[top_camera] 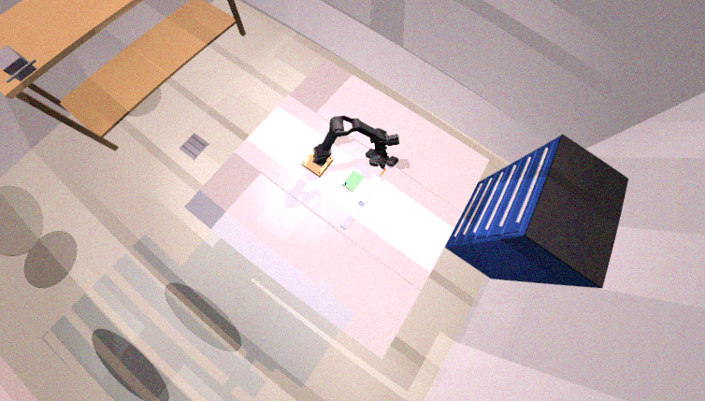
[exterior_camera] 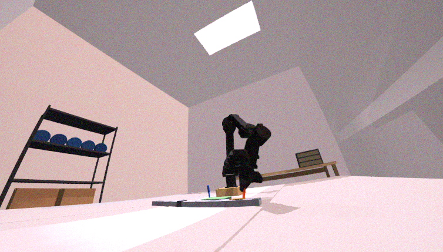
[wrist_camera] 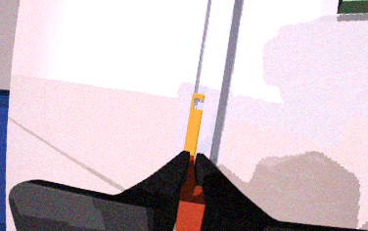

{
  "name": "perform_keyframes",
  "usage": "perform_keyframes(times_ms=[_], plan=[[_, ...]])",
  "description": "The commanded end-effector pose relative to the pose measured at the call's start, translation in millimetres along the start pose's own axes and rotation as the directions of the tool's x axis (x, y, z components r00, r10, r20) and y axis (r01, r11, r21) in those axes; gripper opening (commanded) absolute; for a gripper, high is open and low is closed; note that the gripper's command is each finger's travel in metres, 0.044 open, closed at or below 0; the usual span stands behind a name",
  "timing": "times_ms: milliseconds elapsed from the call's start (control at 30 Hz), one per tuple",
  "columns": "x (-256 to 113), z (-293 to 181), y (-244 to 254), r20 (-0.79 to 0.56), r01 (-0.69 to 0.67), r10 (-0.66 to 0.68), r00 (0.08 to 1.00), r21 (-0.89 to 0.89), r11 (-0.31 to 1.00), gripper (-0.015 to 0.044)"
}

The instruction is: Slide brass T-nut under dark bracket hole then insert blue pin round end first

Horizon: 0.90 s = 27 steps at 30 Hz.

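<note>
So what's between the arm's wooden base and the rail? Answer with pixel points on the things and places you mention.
The green tray point(top_camera: 353, 180) point(exterior_camera: 217, 198) point(wrist_camera: 359, 8), with the blue pin point(top_camera: 345, 183) point(exterior_camera: 208, 191) standing in it. The top view shows it lying between them.

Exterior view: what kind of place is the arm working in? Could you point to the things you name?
Probably a workshop or garage: a black metal shelf rack point(exterior_camera: 80, 122) holding round blue items, a blue drawer cabinet with a black top point(top_camera: 577, 209), and a long wooden bench point(top_camera: 104, 4) point(exterior_camera: 294, 172).

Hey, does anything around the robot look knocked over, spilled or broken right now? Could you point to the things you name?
No, nothing stands out. The blue pin point(exterior_camera: 208, 191) stands upright at the green tray point(top_camera: 352, 180) point(exterior_camera: 217, 198), the rail point(exterior_camera: 209, 202) lies flat, and the gripper point(wrist_camera: 194, 156) is closed on the orange handle point(exterior_camera: 244, 194) point(wrist_camera: 191, 215). I see no spill or breakage.
</note>
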<state>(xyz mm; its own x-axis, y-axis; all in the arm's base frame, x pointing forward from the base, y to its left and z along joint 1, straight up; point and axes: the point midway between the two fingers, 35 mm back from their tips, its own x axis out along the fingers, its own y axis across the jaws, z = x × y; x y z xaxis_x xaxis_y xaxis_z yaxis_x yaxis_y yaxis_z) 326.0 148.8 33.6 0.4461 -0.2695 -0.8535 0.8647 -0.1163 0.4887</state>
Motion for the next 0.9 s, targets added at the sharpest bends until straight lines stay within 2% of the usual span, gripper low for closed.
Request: perform_keyframes(times_ms=[0, 867], plan=[[1.0, -0.6, 0.3, 0.0, 0.012, -0.012, 1.0, -0.007, 1.0, -0.015], [1.6, -0.6, 3.6, -0.003, 0.071, -0.071, 0.997, -0.02, 0.997, -0.015]])
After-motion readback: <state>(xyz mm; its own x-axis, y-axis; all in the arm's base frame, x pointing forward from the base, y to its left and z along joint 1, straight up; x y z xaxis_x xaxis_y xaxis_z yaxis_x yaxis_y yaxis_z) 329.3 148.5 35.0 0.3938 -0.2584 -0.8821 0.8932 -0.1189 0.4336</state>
